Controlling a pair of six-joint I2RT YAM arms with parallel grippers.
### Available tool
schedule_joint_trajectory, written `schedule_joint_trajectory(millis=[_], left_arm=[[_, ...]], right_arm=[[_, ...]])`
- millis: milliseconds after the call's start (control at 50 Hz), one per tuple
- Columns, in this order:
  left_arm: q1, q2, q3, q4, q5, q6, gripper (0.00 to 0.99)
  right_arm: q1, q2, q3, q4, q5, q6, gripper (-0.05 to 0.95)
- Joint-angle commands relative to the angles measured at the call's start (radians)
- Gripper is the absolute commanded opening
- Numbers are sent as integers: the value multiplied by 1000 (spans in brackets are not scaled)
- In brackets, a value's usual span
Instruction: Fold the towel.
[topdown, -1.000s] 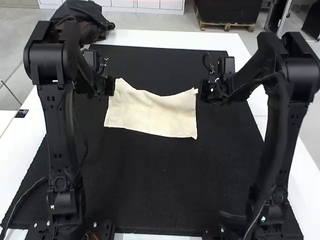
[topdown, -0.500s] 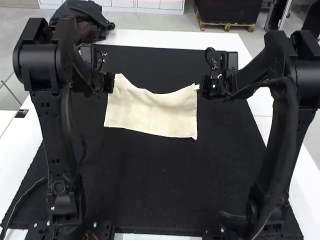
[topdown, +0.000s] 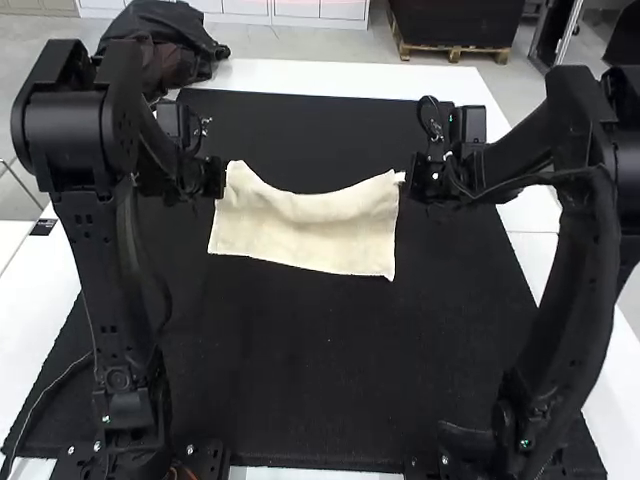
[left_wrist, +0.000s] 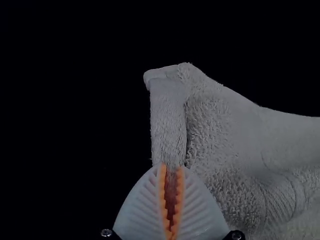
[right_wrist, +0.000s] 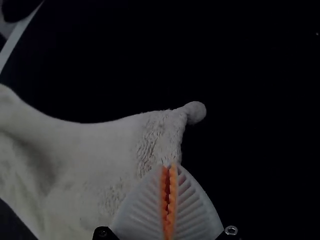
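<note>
The left gripper (topdown: 221, 180) and right gripper (topdown: 409, 180) have jaws clamped on one towel (topdown: 305, 230), near two corners.

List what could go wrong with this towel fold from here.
The left gripper and right gripper pinch only narrow bits near the towel's far corners, so one might slip free.

The far edge sags between them, so the fold could land wrinkled or crooked.

Pulling might drag the near edge across the mat.
</note>
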Motion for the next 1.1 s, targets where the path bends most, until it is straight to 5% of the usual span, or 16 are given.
schedule_joint_trajectory(millis=[0,1080], left_arm=[[34,-43,-11,17,11,22,21],[80,-201,-183,-4,26,39,21]], right_arm=[[-29,-44,-13,4,-16,9,-28],[-32,-156,-149,-74,-61,44,-28]])
